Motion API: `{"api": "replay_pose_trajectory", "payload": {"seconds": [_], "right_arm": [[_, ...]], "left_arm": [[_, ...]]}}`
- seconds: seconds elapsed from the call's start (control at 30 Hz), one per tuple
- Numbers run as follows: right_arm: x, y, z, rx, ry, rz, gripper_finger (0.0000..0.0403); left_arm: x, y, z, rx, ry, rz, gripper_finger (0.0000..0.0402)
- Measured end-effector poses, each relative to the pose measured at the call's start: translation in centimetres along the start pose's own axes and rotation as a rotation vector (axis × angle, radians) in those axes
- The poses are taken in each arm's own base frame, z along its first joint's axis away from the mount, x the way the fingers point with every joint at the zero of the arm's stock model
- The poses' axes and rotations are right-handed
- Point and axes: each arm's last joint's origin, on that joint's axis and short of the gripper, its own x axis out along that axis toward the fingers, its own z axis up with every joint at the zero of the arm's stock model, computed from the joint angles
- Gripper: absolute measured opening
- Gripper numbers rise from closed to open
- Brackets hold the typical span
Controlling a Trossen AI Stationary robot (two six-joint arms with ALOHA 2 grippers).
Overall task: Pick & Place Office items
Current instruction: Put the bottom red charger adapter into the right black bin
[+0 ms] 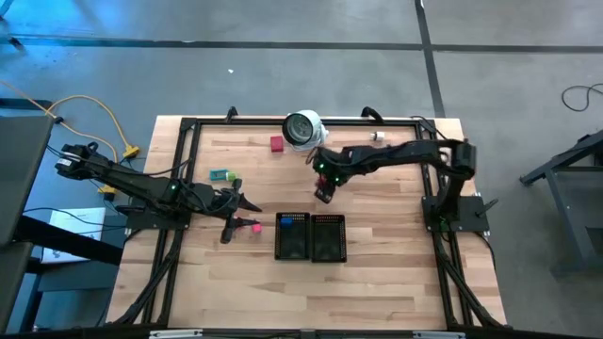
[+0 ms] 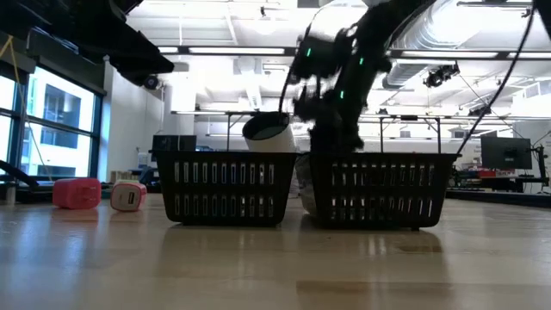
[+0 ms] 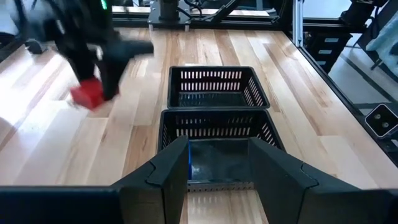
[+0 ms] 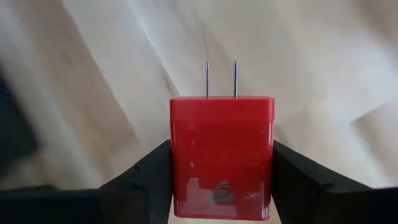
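My right gripper [image 1: 323, 194] is shut on a red plug-in charger block [image 4: 222, 155] with two metal prongs, held above the wood just beyond the far side of the two black mesh trays [image 1: 311, 236]. The left wrist view shows that block [image 3: 87, 94] hanging under the right arm. My left gripper [image 3: 219, 168] is open and touches nothing, high over the table left of the trays. A pink piece [image 1: 252, 226] lies below it. A blue piece [image 1: 293, 221] lies in the left tray. A green-and-blue piece [image 1: 221, 175], a pink-red piece [image 1: 276, 143] and a white piece [image 1: 378, 136] lie on the table. My right gripper pinches the red charger block by its two opposite side faces [image 4: 176, 155], one finger [image 4: 146, 174] on each side. The fingers point down from above. The block is lifted clear of the table, with its prongs [image 4: 221, 79] pointing away from the fingers.
A large round white-and-grey object [image 1: 303, 127] stands near the table's far edge, close behind the right arm. In the low view two small pieces [image 2: 76, 192] [image 2: 127, 196] lie left of the trays [image 2: 225, 185]. Bare wood lies in front of the trays, toward the near edge.
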Motion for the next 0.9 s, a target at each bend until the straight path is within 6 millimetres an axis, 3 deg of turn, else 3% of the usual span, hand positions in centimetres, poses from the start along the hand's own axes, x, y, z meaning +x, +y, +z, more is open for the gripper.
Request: {"api": "replay_pose_trajectory", "payload": {"seconds": [0.13, 0.37, 0.6, 0.73, 0.9], "right_arm": [[-3.2, 1.3, 0.7, -0.046, -0.146, 0.025, 0.0198], [-8.6, 5.9, 0.7, -0.181, -0.446, 0.071, 0.0198], [-8.8, 10.0, -1.3, -0.319, -0.55, -0.095, 0.0198], [-7.8, 11.2, -2.0, -0.359, -0.558, -0.164, 0.0198], [-8.1, 12.0, -2.1, -0.369, -0.611, -0.192, 0.0198]], "left_arm": [[0.0, 0.1, 0.0, -0.016, -0.004, 0.027, 0.0159], [0.8, 0.6, 0.0, -0.066, -0.009, 0.073, 0.0159], [2.2, 1.4, 0.6, -0.182, -0.104, 0.106, 0.0159], [3.3, 1.8, 0.9, -0.245, -0.163, 0.103, 0.0159], [4.9, 2.1, 0.6, -0.311, -0.204, 0.09, 0.0159]]}}
